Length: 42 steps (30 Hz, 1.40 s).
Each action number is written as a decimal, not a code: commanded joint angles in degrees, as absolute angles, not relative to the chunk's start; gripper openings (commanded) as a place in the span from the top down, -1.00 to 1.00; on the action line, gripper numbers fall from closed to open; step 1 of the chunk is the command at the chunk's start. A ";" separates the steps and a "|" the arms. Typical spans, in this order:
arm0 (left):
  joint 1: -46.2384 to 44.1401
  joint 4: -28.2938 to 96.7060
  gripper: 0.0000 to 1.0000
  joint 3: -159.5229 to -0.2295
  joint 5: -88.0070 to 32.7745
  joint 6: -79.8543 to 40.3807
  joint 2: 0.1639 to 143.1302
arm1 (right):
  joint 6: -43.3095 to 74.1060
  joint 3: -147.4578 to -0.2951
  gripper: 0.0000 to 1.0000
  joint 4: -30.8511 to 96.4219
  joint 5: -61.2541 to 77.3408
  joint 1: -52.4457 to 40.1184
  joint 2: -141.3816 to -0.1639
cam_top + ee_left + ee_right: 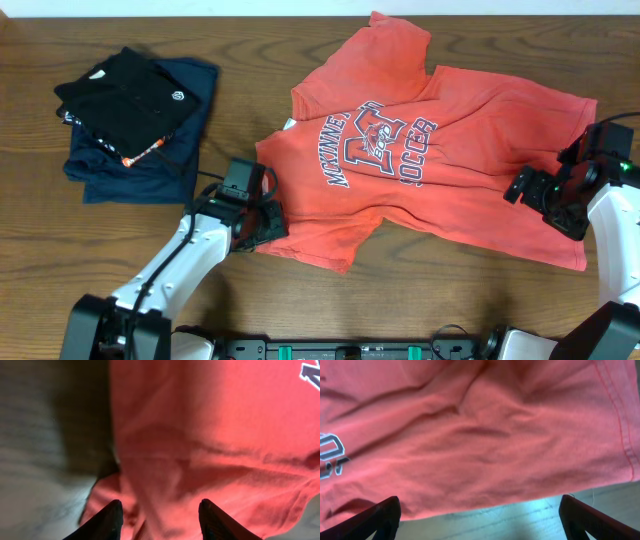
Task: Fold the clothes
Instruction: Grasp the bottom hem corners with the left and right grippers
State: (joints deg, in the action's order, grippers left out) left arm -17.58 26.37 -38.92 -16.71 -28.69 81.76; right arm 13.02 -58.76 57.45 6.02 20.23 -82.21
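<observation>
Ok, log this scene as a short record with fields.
shirt: red T-shirt, spread out, print up, not yet folded
left gripper: open, at the shirt's edge near a sleeve
right gripper: open, at the shirt's hem end
pile: folded black garment on navy garment, apart from the shirt
surface: wooden table

Overhead top-down, wrist views close on T-shirt [460, 180]

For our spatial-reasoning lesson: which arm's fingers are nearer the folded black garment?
Left. The left fingers sit at the T-shirt's edge closest to the black garment; the right fingers are on the shirt's far side, by its hem.
</observation>
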 commanded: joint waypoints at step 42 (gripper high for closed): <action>-16.29 28.40 0.88 -45.89 -25.30 -34.54 85.19 | 33.87 -42.46 -0.91 50.09 -6.13 22.87 -82.28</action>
State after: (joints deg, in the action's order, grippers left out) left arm -16.53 27.31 -45.41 -24.91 -35.57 85.71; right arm 27.97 -44.82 52.23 0.16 21.28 -82.24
